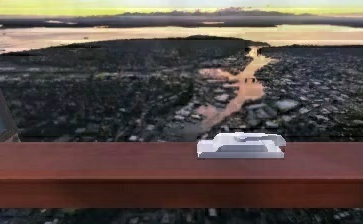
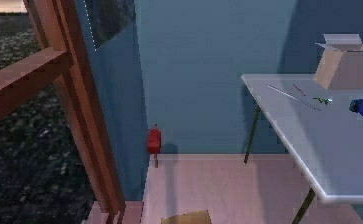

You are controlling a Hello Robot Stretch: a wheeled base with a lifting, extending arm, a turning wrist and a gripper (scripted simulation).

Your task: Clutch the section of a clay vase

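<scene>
Item sought: section of a clay vase. Likeliest candidate: a small red upright object at the arm side view's centre left. It stands on the pink floor at the foot of the blue wall, just beside the corner with the wooden frame. The colour suits fired clay, but the shape is too small to confirm. Handling, as judged: rigid, light and brittle, perhaps uneven or sharp along a broken edge, with a matt surface unlikely to slip. Best taken across its narrow upright body, squarely and with modest force. End effector: whether it grips anything cannot be told. Room: open floor lies right of the object and below it in the frame, while the wall behind and the corner at left limit approach. Obstacles: grey table at right, its leg near, bearing a cardboard box, thin items and a blue item. Forward view: wooden sill carrying a white object, right of centre.
</scene>
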